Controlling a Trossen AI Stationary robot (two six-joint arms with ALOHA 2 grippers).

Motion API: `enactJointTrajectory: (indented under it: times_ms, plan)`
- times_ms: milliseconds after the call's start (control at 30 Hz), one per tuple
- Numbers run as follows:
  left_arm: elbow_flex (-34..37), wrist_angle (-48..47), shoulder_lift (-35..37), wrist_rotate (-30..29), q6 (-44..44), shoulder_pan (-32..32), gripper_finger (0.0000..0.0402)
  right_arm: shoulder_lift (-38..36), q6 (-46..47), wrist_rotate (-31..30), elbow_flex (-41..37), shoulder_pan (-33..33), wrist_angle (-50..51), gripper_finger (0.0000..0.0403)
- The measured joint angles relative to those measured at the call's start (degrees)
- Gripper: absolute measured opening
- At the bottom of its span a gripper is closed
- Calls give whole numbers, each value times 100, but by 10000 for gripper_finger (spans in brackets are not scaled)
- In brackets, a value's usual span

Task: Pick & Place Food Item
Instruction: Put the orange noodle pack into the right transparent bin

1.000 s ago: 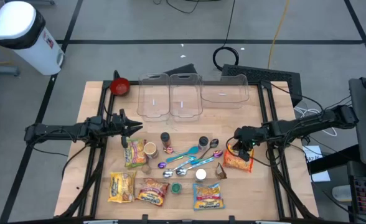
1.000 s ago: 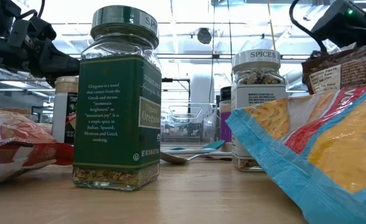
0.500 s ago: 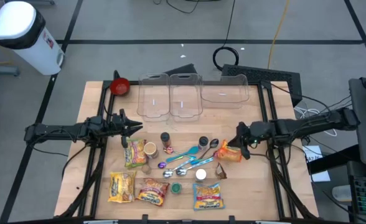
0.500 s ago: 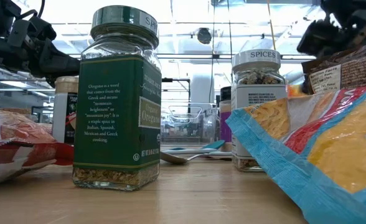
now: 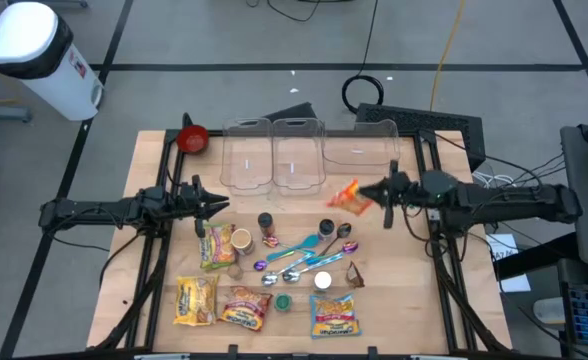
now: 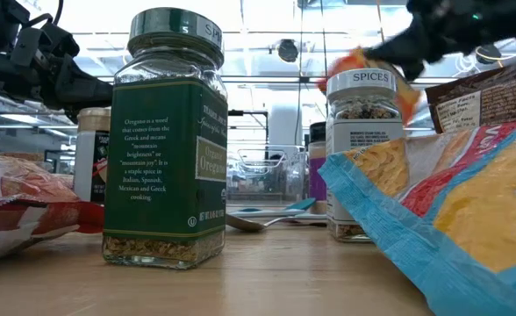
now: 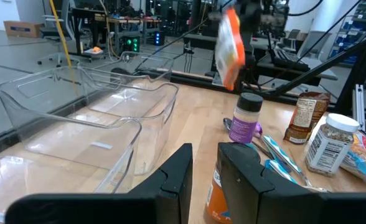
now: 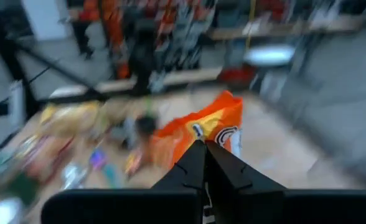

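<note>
An orange snack bag (image 5: 346, 195) hangs in the air over the table's right half, just before the rightmost clear bin (image 5: 359, 145); my right gripper (image 5: 376, 193) is shut on it. The bag also shows high up in the low view (image 6: 363, 66) and in the left wrist view (image 7: 228, 46). My left gripper (image 5: 217, 204) waits level at the table's left, its fingers a little apart (image 7: 205, 168) with nothing between them. My right gripper pinches the orange bag's near edge (image 8: 201, 138) between its two fingers. The fingers lie level and come from the table's right. The bag is lifted clear of the table and reaches out beyond the fingertips toward the table's left.
Three clear bins (image 5: 296, 153) stand along the far edge, with a red bowl (image 5: 193, 138) at the far left. Spice jars (image 5: 265, 222), spoons (image 5: 299, 250) and several snack packets (image 5: 244, 308) fill the middle and near part of the table.
My right gripper has risen from the table with the orange bag, gone toward the far edge and the left, and tipped from pointing down to level. The bag, which lay on the table's right part, is now lifted clear.
</note>
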State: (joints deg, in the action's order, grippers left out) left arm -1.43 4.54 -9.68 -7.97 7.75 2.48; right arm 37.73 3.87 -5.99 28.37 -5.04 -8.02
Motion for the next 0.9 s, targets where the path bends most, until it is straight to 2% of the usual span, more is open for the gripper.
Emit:
enactJointTrajectory:
  times_ms: [233,333,500,567,733,900]
  plan:
    - [0,-2,0,2,0,0,81,558,-811,-62,52,-1228,-1821,0]
    - [0,0,-1,2,-2,0,81,869,-818,-647,54,-1839,-2241,0]
    - [0,-2,-1,2,0,0,81,1381,-807,-2346,54,-2713,-2210,0]
    - [0,-2,0,2,0,0,81,1589,-792,-2797,54,-2963,-2027,0]
    - [0,0,0,2,0,0,81,2134,-506,-2971,57,-3318,-1566,0]
    - [0,0,-1,2,0,0,81,2526,-304,-2928,61,-3351,-1472,0]
